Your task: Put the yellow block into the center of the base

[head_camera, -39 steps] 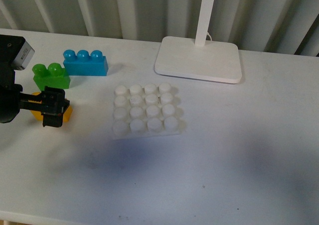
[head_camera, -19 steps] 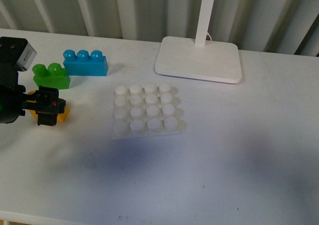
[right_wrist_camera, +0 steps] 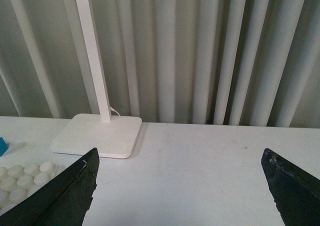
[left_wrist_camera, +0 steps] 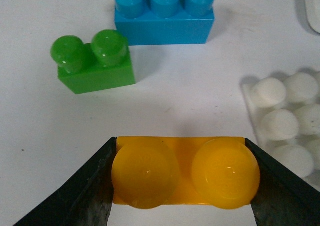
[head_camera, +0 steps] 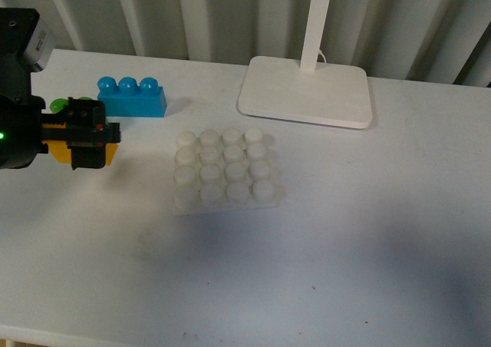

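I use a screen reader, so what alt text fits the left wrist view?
The left end effector grips a yellow two-stud plastic brick between its fingers. On the white table lie a green two-stud brick, a blue three-stud brick and the white studded base.

Front view: left gripper [head_camera: 88,136] covers most of the yellow block [head_camera: 110,153], only slivers showing either side, and hides nearly all the green block [head_camera: 60,104]; lamp [head_camera: 307,94] pole cut by top edge. Left wrist view: both fingers run off the bottom edge, base [left_wrist_camera: 272,121] cut at the right. Right wrist view: right gripper [right_wrist_camera: 180,156] shows only finger ends at the lower corners, base clipped at the edge, blue block [right_wrist_camera: 2,147] a bare sliver.
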`<state>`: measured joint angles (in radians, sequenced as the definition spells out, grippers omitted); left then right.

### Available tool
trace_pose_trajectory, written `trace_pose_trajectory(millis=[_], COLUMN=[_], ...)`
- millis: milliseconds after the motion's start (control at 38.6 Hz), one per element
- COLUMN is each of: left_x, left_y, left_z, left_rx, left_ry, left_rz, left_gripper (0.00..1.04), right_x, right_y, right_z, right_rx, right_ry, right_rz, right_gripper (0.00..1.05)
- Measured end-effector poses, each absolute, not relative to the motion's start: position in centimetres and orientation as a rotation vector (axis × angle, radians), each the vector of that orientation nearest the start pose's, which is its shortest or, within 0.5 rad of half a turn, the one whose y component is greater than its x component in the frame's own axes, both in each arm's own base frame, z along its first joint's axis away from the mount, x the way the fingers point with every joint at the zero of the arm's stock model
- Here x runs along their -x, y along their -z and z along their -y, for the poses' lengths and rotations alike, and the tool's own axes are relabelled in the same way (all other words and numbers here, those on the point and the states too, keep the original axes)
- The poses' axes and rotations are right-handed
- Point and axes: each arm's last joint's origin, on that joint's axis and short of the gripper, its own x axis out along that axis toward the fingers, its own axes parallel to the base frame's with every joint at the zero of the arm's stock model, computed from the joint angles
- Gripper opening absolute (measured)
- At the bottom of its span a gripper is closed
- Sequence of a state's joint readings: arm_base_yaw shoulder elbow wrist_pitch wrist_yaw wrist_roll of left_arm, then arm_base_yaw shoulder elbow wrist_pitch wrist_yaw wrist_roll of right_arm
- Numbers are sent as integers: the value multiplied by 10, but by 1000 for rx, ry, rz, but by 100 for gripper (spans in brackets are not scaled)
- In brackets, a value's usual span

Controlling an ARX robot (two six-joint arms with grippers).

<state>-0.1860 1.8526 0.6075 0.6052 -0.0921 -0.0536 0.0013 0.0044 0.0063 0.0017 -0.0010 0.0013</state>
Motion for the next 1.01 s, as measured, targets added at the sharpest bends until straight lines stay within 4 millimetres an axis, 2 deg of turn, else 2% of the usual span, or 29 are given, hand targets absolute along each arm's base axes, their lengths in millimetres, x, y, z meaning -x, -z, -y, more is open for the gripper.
trace_pose_trajectory(millis=[389,778,1012], left_x=[-308,-302,-298], left_y=[-108,-103,-96], left_z=[132,186,203], left_rx=[40,93,102], left_ry=[-11,6,0], left_rz=[-619,-635,-653], left_gripper=[66,65,65], right_x=[-98,-98,-98], right_y=[-165,-165,-165], right_z=[0,0,0], right_rx=[-1,-1,-1], right_ry=[-2,-2,-3], right_rz=[4,4,4], right_gripper=[95,95,95])
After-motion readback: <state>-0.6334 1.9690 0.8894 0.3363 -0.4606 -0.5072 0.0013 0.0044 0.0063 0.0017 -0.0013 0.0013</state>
